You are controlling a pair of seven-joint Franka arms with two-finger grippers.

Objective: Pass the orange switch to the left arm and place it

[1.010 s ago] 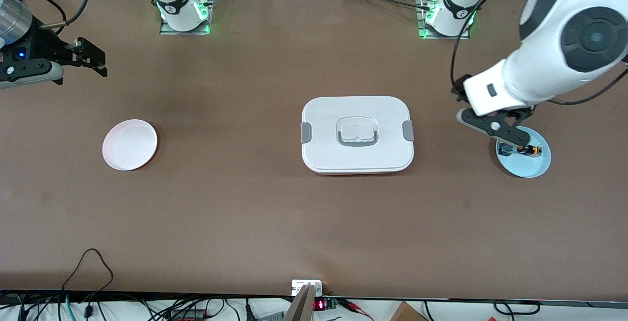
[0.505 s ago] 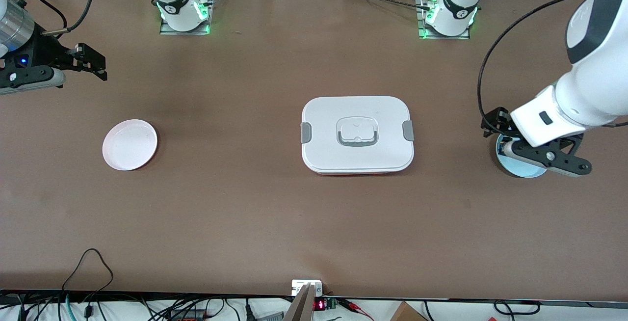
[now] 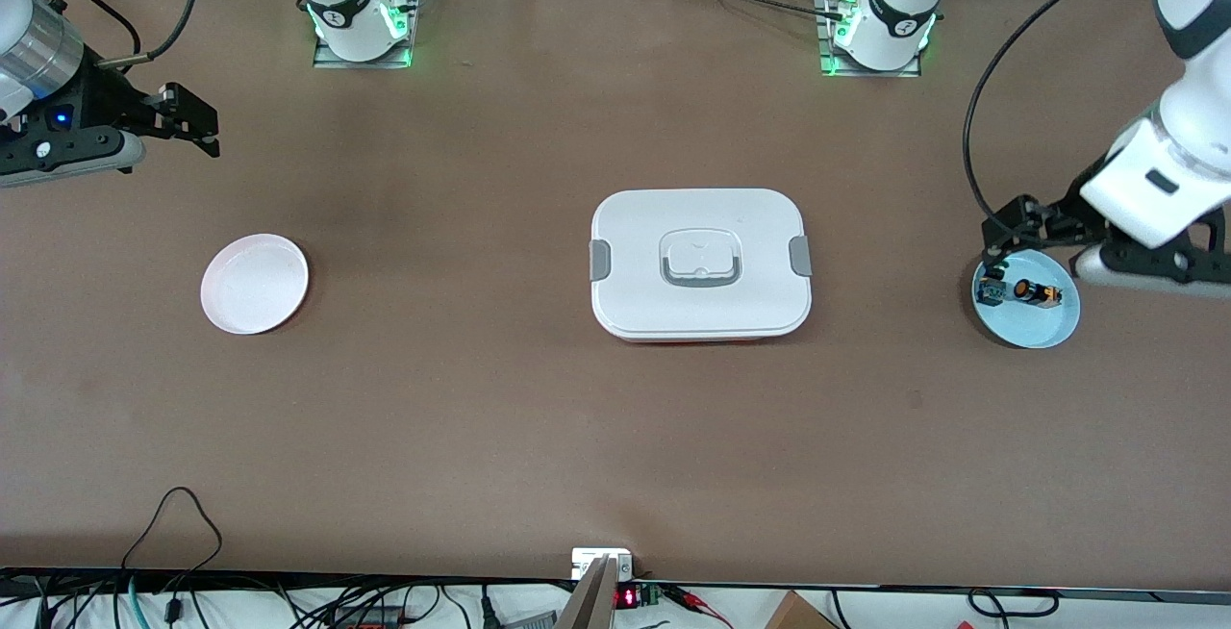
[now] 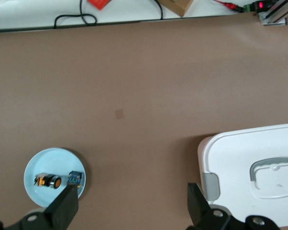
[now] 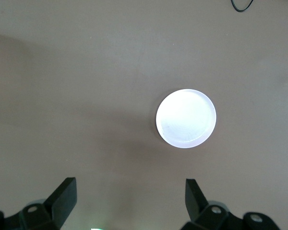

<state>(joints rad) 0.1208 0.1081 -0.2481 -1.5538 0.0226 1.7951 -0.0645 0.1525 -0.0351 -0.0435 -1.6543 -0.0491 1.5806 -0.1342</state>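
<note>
White box (image 3: 700, 264) w/ grey clasps, black-orange switch (image 3: 1034, 293) on lt-blue plate (image 3: 1034, 326), brown table (image 3: 481, 398).

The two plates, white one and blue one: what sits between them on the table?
The box sits between the white plate and the blue plate, shown in the front view.

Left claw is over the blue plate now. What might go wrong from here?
1. The orange switch lies close beside a small blue-green component on the blue plate; the open left claw may catch the wrong part.
2. The box sits between the plates, so a low carry could clip it.
</note>
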